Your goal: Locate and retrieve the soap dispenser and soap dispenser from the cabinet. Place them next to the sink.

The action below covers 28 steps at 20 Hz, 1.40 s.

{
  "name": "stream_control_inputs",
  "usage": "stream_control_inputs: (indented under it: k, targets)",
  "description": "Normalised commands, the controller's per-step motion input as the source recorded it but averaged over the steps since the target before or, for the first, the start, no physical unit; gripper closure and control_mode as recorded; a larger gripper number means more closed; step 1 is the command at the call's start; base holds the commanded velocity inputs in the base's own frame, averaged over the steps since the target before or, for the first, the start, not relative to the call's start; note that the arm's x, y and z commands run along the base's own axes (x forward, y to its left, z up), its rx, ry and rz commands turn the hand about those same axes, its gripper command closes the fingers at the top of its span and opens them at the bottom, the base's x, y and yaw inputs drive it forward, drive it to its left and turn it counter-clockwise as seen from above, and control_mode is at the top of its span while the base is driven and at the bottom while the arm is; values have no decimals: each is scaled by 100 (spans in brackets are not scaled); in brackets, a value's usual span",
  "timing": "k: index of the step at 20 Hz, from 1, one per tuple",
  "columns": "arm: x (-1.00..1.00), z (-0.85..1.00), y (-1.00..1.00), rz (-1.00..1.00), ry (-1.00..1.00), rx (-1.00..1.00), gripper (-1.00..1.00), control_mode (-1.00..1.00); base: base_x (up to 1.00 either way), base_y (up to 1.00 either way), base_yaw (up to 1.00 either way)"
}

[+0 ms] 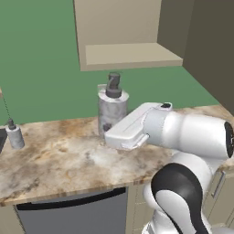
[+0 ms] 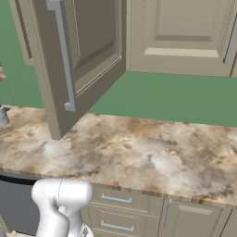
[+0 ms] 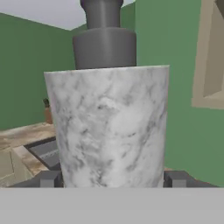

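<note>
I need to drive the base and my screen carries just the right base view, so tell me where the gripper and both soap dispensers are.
Observer: The gripper is at one soap dispenser, one finger tip on each side of its marbled body, seen in the hand view.
Operator: Say if it stands on the counter.
Observer: I cannot tell; the robot's hand hides its base in the left base view.
Operator: Report the second one.
Observer: The second soap dispenser stands upright at the left end of the counter.
Operator: Check the cabinet.
Observer: The cabinet shelf shows nothing on it.
</note>
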Motion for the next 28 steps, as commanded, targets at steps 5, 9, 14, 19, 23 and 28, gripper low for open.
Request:
stream_control_inputs:
  k: [5, 9, 14, 19, 23, 28]
  targets:
    - [7, -42, 40, 17, -25, -2, 100, -100, 0, 0, 0]
    - [41, -41, 47, 17, -2, -7, 100, -100, 0, 0, 0]
    - [58, -41, 38, 20, 17, -8, 100, -100, 0, 0, 0]
    - [58, -50, 35, 17, 21, -6, 100, -100, 0, 0, 0]
    - [27, -54, 32, 20, 2, -2, 100, -100, 0, 0, 0]
    - [3, -50, 25, 22, -15, 0, 100, -100, 0, 0, 0]
